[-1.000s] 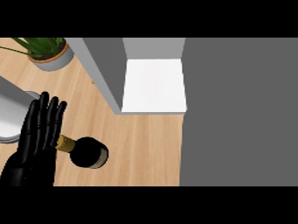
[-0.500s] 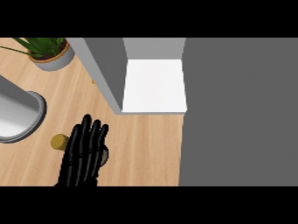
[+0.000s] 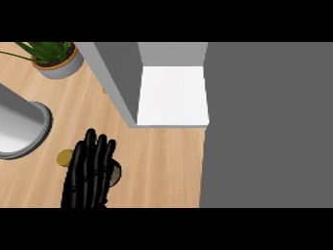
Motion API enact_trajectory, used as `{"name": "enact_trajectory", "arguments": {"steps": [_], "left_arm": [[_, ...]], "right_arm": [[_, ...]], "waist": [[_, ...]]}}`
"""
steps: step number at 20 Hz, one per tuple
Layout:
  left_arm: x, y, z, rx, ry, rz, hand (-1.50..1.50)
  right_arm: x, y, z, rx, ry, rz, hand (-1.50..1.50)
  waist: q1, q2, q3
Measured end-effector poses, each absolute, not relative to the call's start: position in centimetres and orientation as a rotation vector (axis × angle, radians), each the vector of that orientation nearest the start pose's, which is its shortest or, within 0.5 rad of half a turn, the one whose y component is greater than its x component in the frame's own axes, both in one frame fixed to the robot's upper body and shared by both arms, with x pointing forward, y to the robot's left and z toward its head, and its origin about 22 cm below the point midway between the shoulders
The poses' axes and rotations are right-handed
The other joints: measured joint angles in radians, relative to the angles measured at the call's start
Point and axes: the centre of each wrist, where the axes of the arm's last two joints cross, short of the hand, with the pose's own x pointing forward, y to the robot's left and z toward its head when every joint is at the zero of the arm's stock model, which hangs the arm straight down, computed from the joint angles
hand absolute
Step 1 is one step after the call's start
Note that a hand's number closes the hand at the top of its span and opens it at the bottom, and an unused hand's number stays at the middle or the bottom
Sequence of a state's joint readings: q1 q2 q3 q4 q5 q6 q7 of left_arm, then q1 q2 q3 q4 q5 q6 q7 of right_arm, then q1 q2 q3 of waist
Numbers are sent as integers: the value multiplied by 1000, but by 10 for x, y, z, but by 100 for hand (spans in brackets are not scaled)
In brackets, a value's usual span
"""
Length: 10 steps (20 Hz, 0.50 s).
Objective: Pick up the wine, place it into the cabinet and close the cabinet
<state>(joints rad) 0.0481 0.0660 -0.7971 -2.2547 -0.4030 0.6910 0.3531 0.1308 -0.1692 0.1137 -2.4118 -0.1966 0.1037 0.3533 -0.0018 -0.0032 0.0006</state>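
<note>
Covering the dark glass wine bottle [image 3: 117,176] is the black left hand [image 3: 90,171], fingers straight and side by side, clasping nothing; contact cannot be told; right hand out of view, so the left is nearer. Only the bottle's round gold cap [image 3: 64,157] at the hand's 9 o'clock and a sliver of dark body at its 3 o'clock show; long axis judged to run 10 to 4 o'clock across the fingers, on the matt pale wooden counter [image 3: 161,166]. At the hand's 1 o'clock stands the open grey cabinet [image 3: 117,73], with smooth white shelf [image 3: 173,95].
</note>
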Motion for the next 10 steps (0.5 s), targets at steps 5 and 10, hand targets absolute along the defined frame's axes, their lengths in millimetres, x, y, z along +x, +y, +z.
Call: {"name": "enact_trajectory", "arguments": {"steps": [5,10], "left_arm": [[126,103,146,-40,-1917,123,-150],[118,105,157,-41,-1899,160,-150]], "right_arm": [[151,-226,172,219,-1895,255,-150],[155,-223,179,216,-1901,252,-150]], "waist": [[-1,-1,0],[3,-1,0]]}}
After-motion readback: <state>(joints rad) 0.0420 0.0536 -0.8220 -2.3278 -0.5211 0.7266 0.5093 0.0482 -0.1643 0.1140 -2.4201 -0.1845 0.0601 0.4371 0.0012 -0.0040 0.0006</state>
